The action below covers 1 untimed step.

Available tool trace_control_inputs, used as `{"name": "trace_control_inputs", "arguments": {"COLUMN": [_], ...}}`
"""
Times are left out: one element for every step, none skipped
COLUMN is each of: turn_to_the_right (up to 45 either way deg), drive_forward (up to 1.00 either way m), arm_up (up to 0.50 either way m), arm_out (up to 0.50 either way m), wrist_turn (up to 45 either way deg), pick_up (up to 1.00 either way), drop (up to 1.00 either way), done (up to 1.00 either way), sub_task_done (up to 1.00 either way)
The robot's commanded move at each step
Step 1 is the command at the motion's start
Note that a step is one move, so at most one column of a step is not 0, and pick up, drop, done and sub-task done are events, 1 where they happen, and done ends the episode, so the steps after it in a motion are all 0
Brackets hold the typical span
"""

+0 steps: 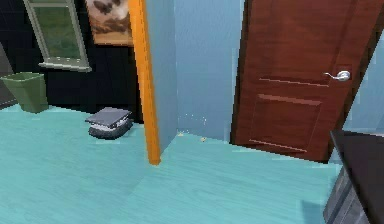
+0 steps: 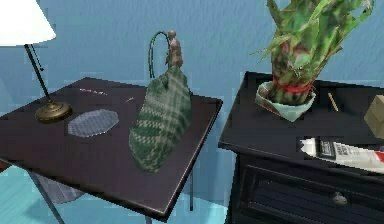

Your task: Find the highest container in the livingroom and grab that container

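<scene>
1. On the arm side view, a green striped vessel (image 2: 160,120) with a dark loop handle sits on a dark side table (image 2: 205,110), leaning toward the table's front edge. That's my best guess for the container, but I can't really tell what it is.
2. Same table: a lamp (image 2: 25,20) with a white shade and a brass foot on the view's left, and a flat grey mesh disc (image 2: 93,122) between the lamp's foot and the vessel.
3. Just beside the table, on the view's right, is a dark cabinet (image 2: 290,175). It has a potted plant (image 2: 300,40), a pencil (image 2: 333,100), a white tube (image 2: 340,152) and a small box (image 2: 376,115) at the edge.
4. Forward view: a green bin (image 1: 25,90) stands on the teal floor under a window (image 1: 55,35), well apart from a grey flat thing (image 1: 110,122) lying near an orange post (image 1: 145,80).
5. Right of the post there's a red-brown door (image 1: 300,75) with a silver lever handle (image 1: 342,75).
6. Gripper: I can't tell its state from here.
</scene>
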Motion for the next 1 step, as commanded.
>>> {"name": "trace_control_inputs", "arguments": {"turn_to_the_right": [0.0], "drive_forward": [0.00], "arm_up": [0.50], "arm_out": [0.00], "wrist_turn": [0.0], "pick_up": [0.00], "drop": [0.00], "done": [0.00], "sub_task_done": [0.00]}}
